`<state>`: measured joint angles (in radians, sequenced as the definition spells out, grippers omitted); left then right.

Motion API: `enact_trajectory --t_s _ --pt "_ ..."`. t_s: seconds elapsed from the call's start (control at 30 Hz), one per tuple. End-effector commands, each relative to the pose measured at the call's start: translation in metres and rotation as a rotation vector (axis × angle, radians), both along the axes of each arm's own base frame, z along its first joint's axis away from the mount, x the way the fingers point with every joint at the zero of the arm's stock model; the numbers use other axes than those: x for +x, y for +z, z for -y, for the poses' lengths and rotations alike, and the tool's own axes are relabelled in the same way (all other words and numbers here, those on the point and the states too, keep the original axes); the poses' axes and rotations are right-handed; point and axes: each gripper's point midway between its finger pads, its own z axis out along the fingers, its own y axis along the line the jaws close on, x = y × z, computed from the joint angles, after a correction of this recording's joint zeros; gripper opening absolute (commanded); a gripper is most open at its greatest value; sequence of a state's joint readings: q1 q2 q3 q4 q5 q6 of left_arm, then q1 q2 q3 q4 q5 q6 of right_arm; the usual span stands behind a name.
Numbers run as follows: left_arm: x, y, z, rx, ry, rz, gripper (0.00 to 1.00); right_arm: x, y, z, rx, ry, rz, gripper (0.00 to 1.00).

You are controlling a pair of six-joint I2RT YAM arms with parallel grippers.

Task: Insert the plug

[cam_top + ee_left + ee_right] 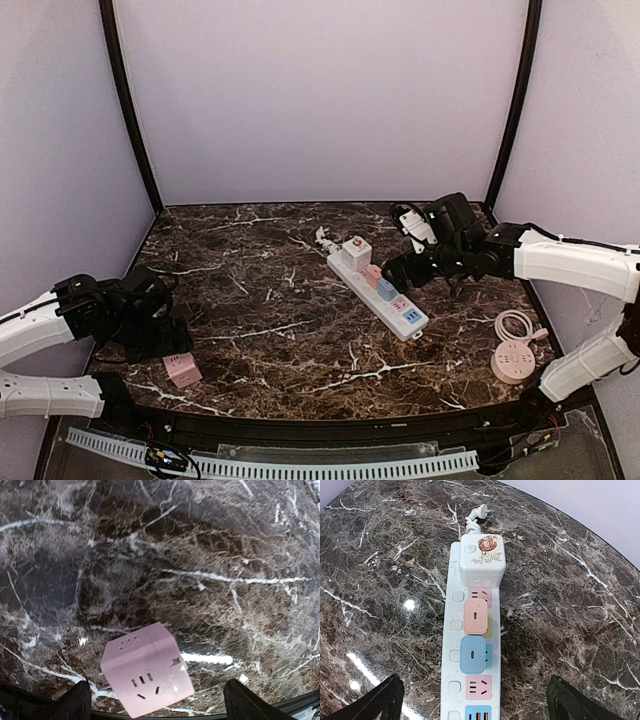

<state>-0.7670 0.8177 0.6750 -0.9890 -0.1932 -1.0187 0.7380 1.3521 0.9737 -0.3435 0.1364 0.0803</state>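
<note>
Near edge: ribbed white cable strip [300, 465] along the table's [260, 300] front, in the top view.

Left wrist view: pink cube [147, 677] directly below the camera, resting on the marble, one socket face toward the lens, another on top. It sits slightly turned.
- Left gripper [160, 707]: jaws wide apart, one fingertip on each side of the cube, neither touching it. Holds nothing.
- Top view: cube at front left of the table, just beside the left gripper, well apart from the power strip [378, 295].

Right wrist view: power strip runs away from the camera.
- Far end: white cube [482, 560] plugged in, cartoon sticker on top.
- Next: peach charger [475, 616], then blue charger [472, 655], both seated and nearly touching.
- Nearer: an open pink socket, then a blue one at the frame edge.
- Strip's cord plug [481, 511] lies loose on the marble beyond the far end.
- Right gripper [475, 702]: fully spread above the strip's near part, holds nothing.

Front right: round socket [512, 360] with coiled white cord.
</note>
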Motion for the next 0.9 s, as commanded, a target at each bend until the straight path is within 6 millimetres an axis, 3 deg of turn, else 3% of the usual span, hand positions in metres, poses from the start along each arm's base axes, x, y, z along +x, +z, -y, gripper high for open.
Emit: enact_trajectory --t_s 0.0,0.27,0.6,0.87 --pt "-0.021 -0.032 -0.002 -0.017 0.032 -0.112 0.91 0.000 -0.004 0.002 -0.011 -0.014 0.008 0.99" --pt "-0.026 -0.064 0.022 -0.150 0.044 -0.158 0.77 0.002 -0.015 0.001 -0.037 -0.017 -0.009 0.99" --pt "-0.001 -0.051 0.067 -0.082 -0.148 -0.123 0.62 0.003 -0.015 0.002 -0.043 -0.014 -0.003 0.99" --pt "0.028 -0.056 0.129 0.003 -0.337 -0.121 0.60 -0.003 -0.003 0.005 -0.011 -0.007 0.023 0.99"
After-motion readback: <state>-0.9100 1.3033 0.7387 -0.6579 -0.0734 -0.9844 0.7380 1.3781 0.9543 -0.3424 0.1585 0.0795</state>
